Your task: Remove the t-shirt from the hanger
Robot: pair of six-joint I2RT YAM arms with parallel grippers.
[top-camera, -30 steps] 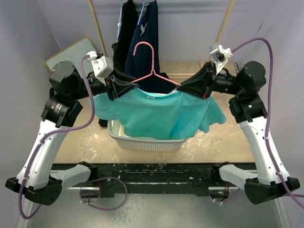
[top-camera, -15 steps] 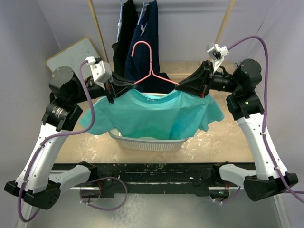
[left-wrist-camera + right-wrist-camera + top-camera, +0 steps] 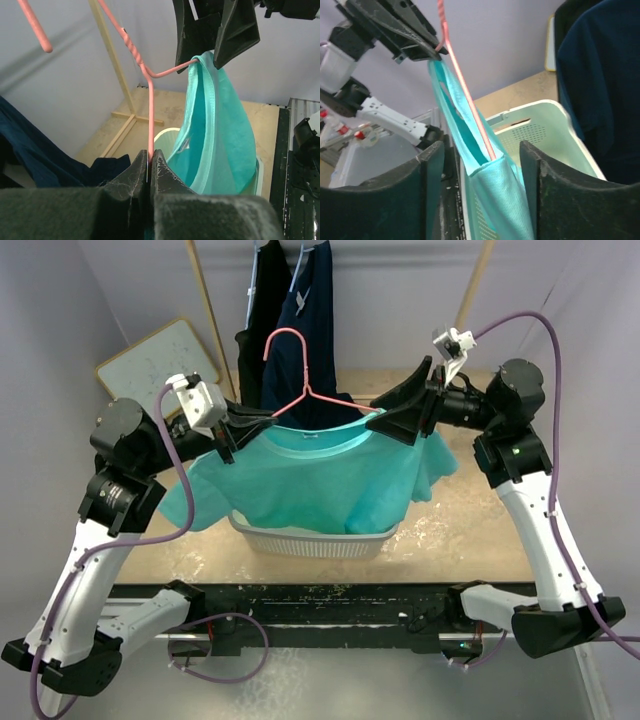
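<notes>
T-shirt (image 3: 310, 485), limp teal cloth, on wire hanger (image 3: 304, 380)

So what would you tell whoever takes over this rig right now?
Left pincer: shut on the pink hanger wire.
Right pincer: open, jaws either side of the shirt shoulder on its side, gripping nothing.
The teal t-shirt hangs on the hanger, above the white basket.
Done: neither shoulder looks off yet.
Left: slip both shoulders off the hanger.
</notes>
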